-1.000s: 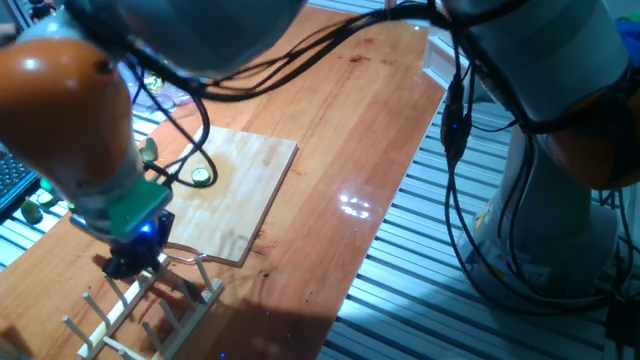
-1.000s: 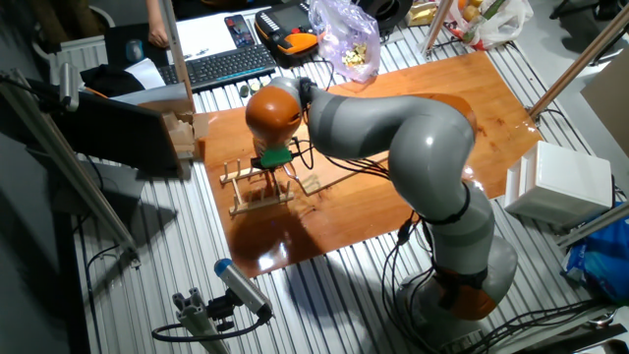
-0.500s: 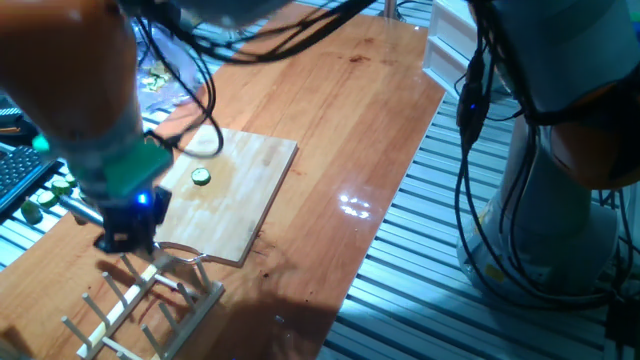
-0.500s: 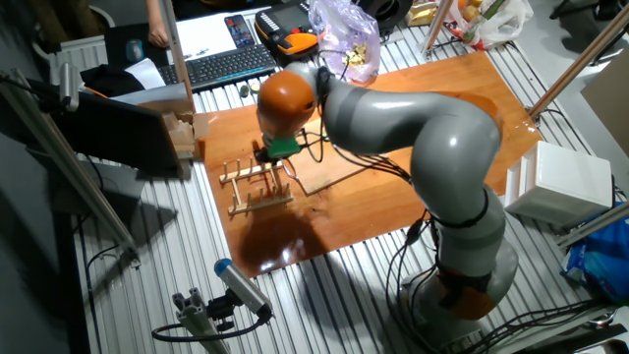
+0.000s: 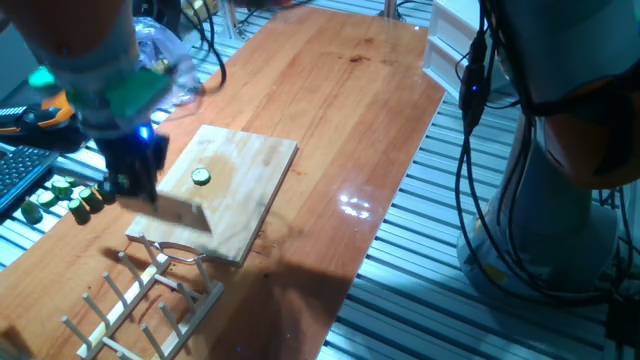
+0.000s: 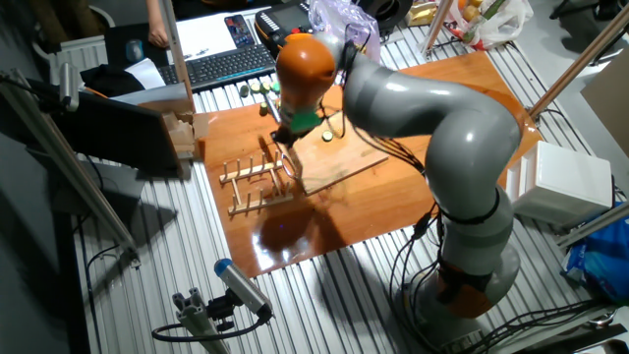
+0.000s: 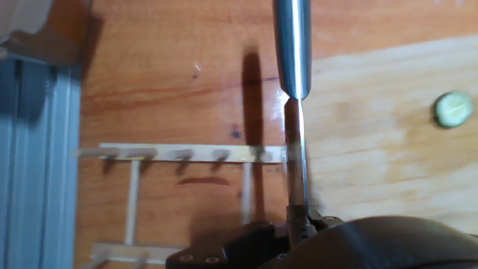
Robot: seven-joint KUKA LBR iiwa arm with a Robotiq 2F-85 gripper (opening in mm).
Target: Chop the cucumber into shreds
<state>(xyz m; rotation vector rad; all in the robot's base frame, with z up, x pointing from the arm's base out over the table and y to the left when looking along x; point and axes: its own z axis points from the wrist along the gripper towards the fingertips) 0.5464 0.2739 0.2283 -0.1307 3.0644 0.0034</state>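
The cucumber is one small round slice (image 5: 202, 177) lying on the wooden board (image 5: 250, 165). It also shows at the right edge of the hand view (image 7: 453, 109). No shreds show. My gripper (image 5: 134, 181) is shut on a knife (image 5: 176, 211) and holds it in the air over the board's near left edge. In the hand view the knife (image 7: 296, 149) is seen edge-on, with its steel handle end pointing away, and the gripper (image 7: 299, 223) clamps it at the bottom. The slice lies well to the right of the blade.
A wooden rack (image 5: 140, 296) of pegs stands by the board's near end, below the knife (image 7: 179, 155). Several dark green cucumber chunks (image 5: 60, 196) lie at the table's left edge. A keyboard (image 6: 221, 61) and a plastic bag (image 6: 344, 34) lie beyond.
My gripper has risen from the wooden rack with the knife in it and moved away from the rack toward the board. The slice has not moved.
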